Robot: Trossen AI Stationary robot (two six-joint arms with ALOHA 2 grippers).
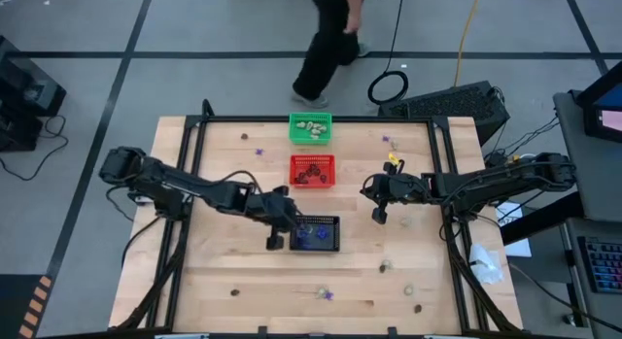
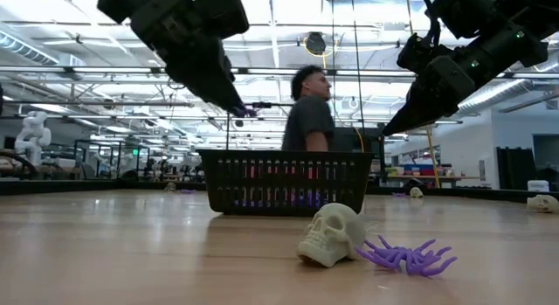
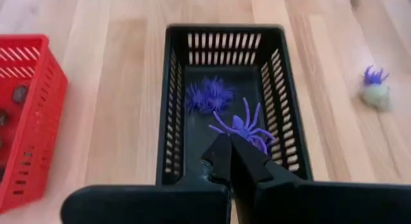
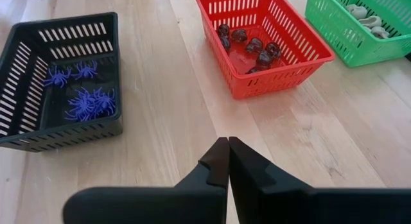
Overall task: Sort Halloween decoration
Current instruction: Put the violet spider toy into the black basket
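Halloween decoration pieces are partly sorted by colour. Purple spiders [image 4: 82,95] lie in the black basket [image 1: 318,234] near the table's middle. Dark brown skulls [image 4: 250,45] sit in the red basket [image 1: 312,171], just behind the black one. Pale cream pieces [image 1: 315,128] fill the green basket [image 1: 311,128] at the far edge, close behind the red one.

Left gripper [image 3: 229,142] hangs above the black basket, over its left wall. Its jaws are pressed on a purple spider [image 3: 243,126]; the legs splay out past the fingertips. In the low view the same spider shows at the fingertip, raised clear above the basket rim.

Right gripper [image 4: 228,144] hovers over bare wood to the right of the red basket, well apart from all three baskets. Jaws fully together, nothing between them.

Loose pieces remain on the table [image 1: 214,271]. A cream skull [image 2: 333,235] and a purple spider [image 2: 405,255] lie touching near the front edge, in front of the black basket. The high view shows a few more small bits scattered near the front and back edges; too small to tell colour for most.

A person [image 1: 330,43] in dark clothes stands beyond the table's far edge, behind the green basket.
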